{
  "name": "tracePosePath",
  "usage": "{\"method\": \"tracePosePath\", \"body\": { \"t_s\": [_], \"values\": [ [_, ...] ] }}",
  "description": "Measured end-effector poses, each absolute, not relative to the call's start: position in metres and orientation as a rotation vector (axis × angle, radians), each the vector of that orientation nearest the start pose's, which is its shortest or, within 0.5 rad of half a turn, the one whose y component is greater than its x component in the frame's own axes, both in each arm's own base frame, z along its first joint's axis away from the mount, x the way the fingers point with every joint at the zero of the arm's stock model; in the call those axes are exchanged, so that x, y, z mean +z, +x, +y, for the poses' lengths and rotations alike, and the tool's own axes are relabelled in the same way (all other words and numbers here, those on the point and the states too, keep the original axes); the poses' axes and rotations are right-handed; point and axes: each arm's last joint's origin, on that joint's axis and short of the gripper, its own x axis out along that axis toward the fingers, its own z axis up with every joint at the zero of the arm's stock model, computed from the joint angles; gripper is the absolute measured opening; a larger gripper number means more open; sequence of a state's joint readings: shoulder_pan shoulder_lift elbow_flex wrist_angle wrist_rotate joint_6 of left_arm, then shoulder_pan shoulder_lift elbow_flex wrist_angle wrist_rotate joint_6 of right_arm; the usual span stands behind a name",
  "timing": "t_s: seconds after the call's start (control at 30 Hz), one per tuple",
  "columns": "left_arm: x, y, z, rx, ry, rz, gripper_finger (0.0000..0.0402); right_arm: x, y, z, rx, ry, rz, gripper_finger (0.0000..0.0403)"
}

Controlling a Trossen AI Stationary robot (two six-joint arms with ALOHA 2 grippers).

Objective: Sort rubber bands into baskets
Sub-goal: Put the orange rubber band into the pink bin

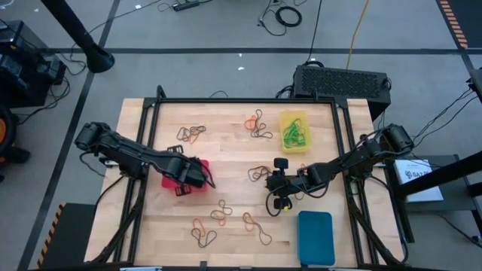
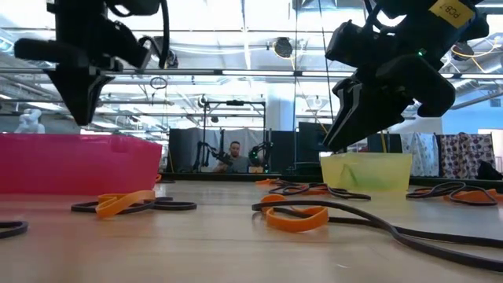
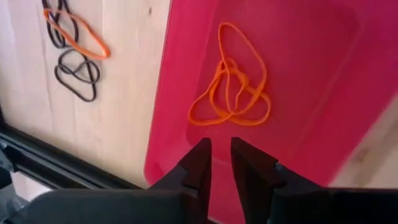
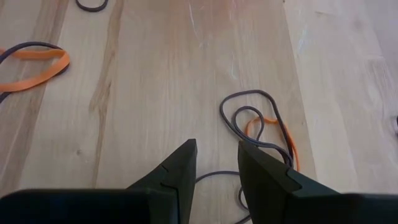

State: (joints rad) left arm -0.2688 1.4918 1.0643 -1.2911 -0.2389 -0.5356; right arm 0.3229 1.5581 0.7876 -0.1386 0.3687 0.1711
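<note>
Left of frame: your left tool (image 3: 221, 155), fingers slightly parted and pinching nothing, hangs over the red basket (image 3: 311, 81); orange bands (image 3: 231, 93) lie inside, just ahead of its tips.

Right of centre: your right tool (image 4: 217, 163), fingers parted and empty, hovers above a dark-and-orange band tangle (image 4: 264, 134) on the tabletop (image 4: 155, 81).

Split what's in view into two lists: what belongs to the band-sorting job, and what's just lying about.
Belongs to the job:
- rubber bands loose on the table
- orange bands in the red basket
- green bands in the yellow basket
- blue basket
- left claw, over the red basket
- right claw, over loose bands

Just lying about:
- black box behind the table
- floor cables
</note>
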Motion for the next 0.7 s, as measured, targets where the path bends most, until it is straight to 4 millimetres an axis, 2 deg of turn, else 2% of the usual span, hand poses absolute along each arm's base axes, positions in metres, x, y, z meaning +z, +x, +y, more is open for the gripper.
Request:
{"method": "tracePosePath", "body": {
  "t_s": [0.17, 0.37, 0.43, 0.57, 0.7],
  "values": [
    [0.241, 0.242, -0.068, 0.304, 0.008, 1.454, 0.0073, 0.165, 0.281, 0.083, -0.115, -0.148, 0.846, 0.0112],
    [0.247, 0.275, -0.103, -0.058, -0.009, 1.101, 0.0073, 0.165, 0.281, 0.083, -0.116, -0.148, 0.846, 0.0112],
    [0.243, 0.285, -0.114, -0.163, 0.005, 0.997, 0.0073, 0.165, 0.281, 0.083, -0.115, -0.147, 0.845, 0.0112],
    [0.226, 0.299, -0.133, -0.267, 0.071, 0.904, 0.0073, 0.165, 0.281, 0.083, -0.112, -0.146, 0.846, 0.0112],
    [0.2, 0.311, -0.144, -0.298, 0.124, 0.924, 0.0073, 0.165, 0.281, 0.083, -0.11, -0.144, 0.843, 0.0112]
  ]
}}
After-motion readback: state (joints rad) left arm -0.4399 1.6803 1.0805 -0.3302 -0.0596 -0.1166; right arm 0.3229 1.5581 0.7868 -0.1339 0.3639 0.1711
